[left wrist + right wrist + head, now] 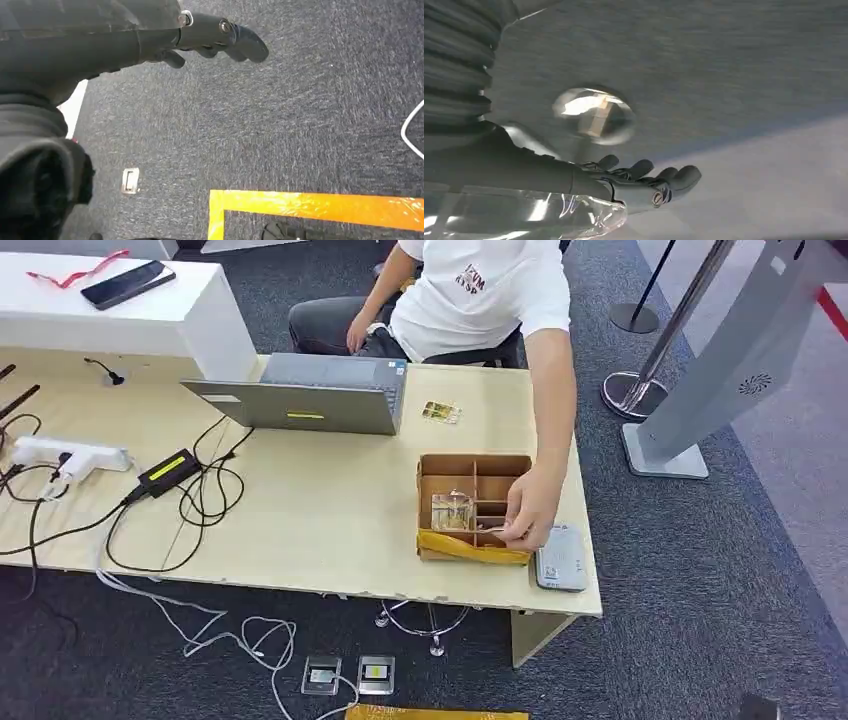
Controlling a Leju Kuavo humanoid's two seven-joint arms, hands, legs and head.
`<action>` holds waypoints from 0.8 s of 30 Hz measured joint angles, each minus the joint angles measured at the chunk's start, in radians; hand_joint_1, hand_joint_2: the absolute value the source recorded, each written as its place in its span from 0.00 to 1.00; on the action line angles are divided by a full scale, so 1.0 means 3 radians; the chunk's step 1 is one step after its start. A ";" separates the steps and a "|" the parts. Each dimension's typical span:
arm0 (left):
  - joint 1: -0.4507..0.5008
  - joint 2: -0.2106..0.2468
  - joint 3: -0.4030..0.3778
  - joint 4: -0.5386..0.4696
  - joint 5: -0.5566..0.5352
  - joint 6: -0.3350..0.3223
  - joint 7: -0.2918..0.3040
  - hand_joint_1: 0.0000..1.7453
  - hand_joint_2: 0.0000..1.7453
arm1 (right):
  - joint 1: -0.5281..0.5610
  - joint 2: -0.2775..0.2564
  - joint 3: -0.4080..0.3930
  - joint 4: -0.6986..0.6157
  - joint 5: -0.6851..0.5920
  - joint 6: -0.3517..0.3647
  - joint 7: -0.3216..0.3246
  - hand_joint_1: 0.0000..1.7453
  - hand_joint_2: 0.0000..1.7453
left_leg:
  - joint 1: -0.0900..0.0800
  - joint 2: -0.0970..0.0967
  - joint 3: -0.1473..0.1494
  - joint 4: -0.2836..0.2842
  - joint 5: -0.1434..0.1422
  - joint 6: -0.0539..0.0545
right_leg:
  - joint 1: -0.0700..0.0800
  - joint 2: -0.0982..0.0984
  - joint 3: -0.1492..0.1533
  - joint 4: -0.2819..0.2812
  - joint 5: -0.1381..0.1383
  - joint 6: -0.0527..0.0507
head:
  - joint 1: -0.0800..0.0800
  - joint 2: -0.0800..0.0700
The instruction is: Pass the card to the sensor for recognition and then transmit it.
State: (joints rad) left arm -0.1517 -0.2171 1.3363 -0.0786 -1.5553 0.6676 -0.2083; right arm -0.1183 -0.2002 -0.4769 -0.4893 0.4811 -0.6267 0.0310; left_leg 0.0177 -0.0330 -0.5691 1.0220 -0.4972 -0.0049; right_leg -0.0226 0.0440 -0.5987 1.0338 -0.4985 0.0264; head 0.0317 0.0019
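Observation:
A cardboard box with dividers stands near the table's right front corner, and a clear card holder sits in one compartment. A person's hand reaches into the box at its front right. Beside the box lies the flat grey sensor. A small gold-patterned card lies on the table behind the box. My left hand hangs over grey carpet and holds nothing, its fingers stretched out. My right hand also hangs over the floor, fingers apart and loosely bent, with nothing in them.
A person in a white shirt sits behind the table. A grey laptop, a power strip and black cables occupy the table's left half. A stanchion base and a grey kiosk stand are at the right. Yellow tape marks the carpet.

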 joint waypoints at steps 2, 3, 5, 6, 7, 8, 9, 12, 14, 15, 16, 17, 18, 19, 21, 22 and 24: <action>-0.0013 0.0003 0.0048 0.0000 -0.0025 -0.0001 0.0000 0.00 0.00 | 0.0005 0.0071 -0.0100 0.0213 0.0072 0.0091 0.0185 0.00 1.00 | 0.0001 0.0007 0.0006 0.0000 -0.0002 -0.0002 | 0.0001 0.0010 0.0000 0.0000 -0.0001 -0.0001 | 0.0003 0.0000; -0.0018 0.0000 0.0071 0.0003 -0.0033 -0.0004 0.0001 0.00 0.00 | 0.0005 0.0100 -0.0146 0.0311 0.0089 0.0142 0.0256 0.00 1.00 | 0.0002 0.0007 0.0006 0.0000 -0.0002 -0.0002 | 0.0002 0.0009 0.0002 0.0000 -0.0001 -0.0002 | 0.0005 0.0000; -0.0021 0.0001 0.0083 0.0018 -0.0048 -0.0011 0.0032 0.00 0.00 | 0.0008 0.0174 -0.0231 0.0476 0.0089 0.0268 0.0394 0.00 1.00 | 0.0004 0.0007 0.0007 0.0000 -0.0002 -0.0002 | 0.0004 0.0009 0.0004 0.0000 -0.0002 -0.0003 | 0.0006 0.0000; -0.0021 0.0001 0.0083 0.0020 -0.0050 -0.0013 0.0051 0.00 0.00 | 0.0012 0.0207 -0.0264 0.0543 0.0097 0.0347 0.0458 0.00 1.00 | 0.0004 0.0007 0.0007 0.0000 -0.0002 -0.0002 | 0.0004 0.0007 0.0004 0.0000 -0.0002 -0.0003 | 0.0005 0.0000; -0.0021 0.0001 0.0083 0.0020 -0.0050 -0.0014 0.0070 0.00 0.00 | 0.0019 0.0252 -0.0282 0.0597 0.0121 0.0445 0.0531 0.00 1.00 | 0.0004 0.0007 0.0007 0.0000 -0.0002 -0.0002 | 0.0004 0.0008 0.0004 0.0000 -0.0002 -0.0003 | 0.0004 0.0000; -0.0025 0.0002 0.0083 0.0020 -0.0050 -0.0017 0.0078 0.00 0.00 | 0.0019 0.0278 -0.0292 0.0645 0.0155 0.0579 0.0620 0.00 1.00 | 0.0004 0.0007 0.0008 0.0000 -0.0002 -0.0002 | 0.0004 0.0009 0.0004 0.0000 -0.0002 -0.0003 | 0.0004 0.0000; -0.0032 0.0003 0.0083 0.0020 -0.0050 -0.0019 0.0093 0.00 0.00 | 0.0018 0.0301 -0.0309 0.0685 0.0184 0.0705 0.0690 0.00 1.00 | 0.0004 0.0007 0.0008 0.0000 -0.0002 -0.0002 | 0.0004 0.0008 0.0005 0.0000 -0.0002 -0.0003 | 0.0004 0.0000; -0.0053 0.0003 0.0081 0.0027 -0.0050 -0.0025 0.0122 0.00 0.00 | -0.0002 0.0351 -0.0342 0.0802 0.0239 0.1022 0.0800 0.00 1.00 | 0.0004 0.0007 0.0008 0.0000 -0.0001 -0.0002 | 0.0004 0.0007 0.0008 0.0001 -0.0002 -0.0003 | 0.0005 0.0000; -0.0064 0.0003 0.0075 0.0027 -0.0050 -0.0025 0.0130 0.00 0.00 | -0.0017 0.0378 -0.0348 0.0841 0.0259 0.1267 0.0814 0.00 1.00 | 0.0004 0.0007 0.0009 0.0000 -0.0001 -0.0002 | 0.0004 0.0007 0.0008 0.0001 -0.0002 -0.0003 | 0.0005 0.0000; -0.0069 0.0003 0.0074 0.0027 -0.0050 -0.0025 0.0131 0.00 0.00 | -0.0031 0.0388 -0.0348 0.0858 0.0277 0.1320 0.0815 0.00 1.00 | 0.0004 0.0007 0.0009 0.0000 -0.0001 -0.0002 | 0.0003 0.0007 0.0008 0.0001 -0.0002 -0.0003 | 0.0004 0.0000; -0.0075 0.0003 0.0071 0.0027 -0.0050 -0.0025 0.0130 0.00 0.00 | -0.0046 0.0395 -0.0348 0.0873 0.0305 0.1349 0.0814 0.00 1.00 | 0.0004 0.0007 0.0010 0.0000 -0.0001 -0.0002 | 0.0003 0.0007 0.0009 0.0001 -0.0002 -0.0003 | 0.0005 0.0000; -0.0077 0.0001 0.0069 0.0028 -0.0050 -0.0025 0.0130 0.00 0.00 | -0.0064 0.0402 -0.0348 0.0885 0.0333 0.1373 0.0815 0.00 1.00 | 0.0004 0.0007 0.0010 0.0000 -0.0001 -0.0002 | 0.0003 0.0007 0.0009 0.0001 -0.0002 -0.0003 | 0.0006 0.0000; -0.0080 0.0000 0.0067 0.0028 -0.0050 -0.0025 0.0130 0.00 0.00 | -0.0080 0.0406 -0.0348 0.0887 0.0357 0.1383 0.0815 0.00 1.00 | 0.0004 0.0007 0.0010 0.0000 -0.0001 -0.0002 | 0.0003 0.0007 0.0010 0.0001 -0.0002 -0.0003 | 0.0005 0.0000; -0.0081 0.0000 0.0066 0.0028 -0.0051 -0.0024 0.0131 0.00 0.00 | -0.0092 0.0418 -0.0348 0.0890 0.0367 0.1391 0.0816 0.00 1.00 | 0.0004 0.0007 0.0011 0.0000 -0.0001 -0.0002 | 0.0003 0.0007 0.0010 0.0000 -0.0002 -0.0003 | 0.0005 0.0000; -0.0084 0.0000 0.0062 0.0028 -0.0051 -0.0024 0.0131 0.00 0.00 | -0.0116 0.0436 -0.0348 0.0904 0.0386 0.1401 0.0824 0.00 1.00 | 0.0004 0.0006 0.0011 0.0000 -0.0001 -0.0002 | 0.0003 0.0007 0.0010 0.0000 -0.0002 -0.0003 | 0.0005 0.0000; -0.0086 -0.0001 0.0057 0.0028 -0.0051 -0.0024 0.0134 0.00 0.00 | -0.0122 0.0446 -0.0348 0.0911 0.0395 0.1410 0.0825 0.00 1.00 | 0.0004 0.0006 0.0011 0.0000 -0.0001 -0.0002 | 0.0004 0.0007 0.0010 0.0000 -0.0002 -0.0003 | 0.0004 0.0000; -0.0094 -0.0005 0.0043 0.0028 -0.0051 -0.0028 0.0158 0.00 0.00 | -0.0125 0.0470 -0.0348 0.0920 0.0423 0.1424 0.0824 0.00 1.00 | 0.0004 0.0006 0.0011 0.0000 -0.0001 -0.0002 | 0.0004 0.0007 0.0010 0.0001 -0.0002 -0.0003 | 0.0005 0.0000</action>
State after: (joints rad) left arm -0.1800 -0.2186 1.3493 -0.0702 -1.5705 0.6592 -0.1610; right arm -0.1557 -0.0591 -0.5814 -0.2133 0.6081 -0.1995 0.2781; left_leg 0.0189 -0.0312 -0.5658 1.0220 -0.4975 -0.0054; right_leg -0.0214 0.0460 -0.5957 1.0340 -0.4991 0.0254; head 0.0332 0.0019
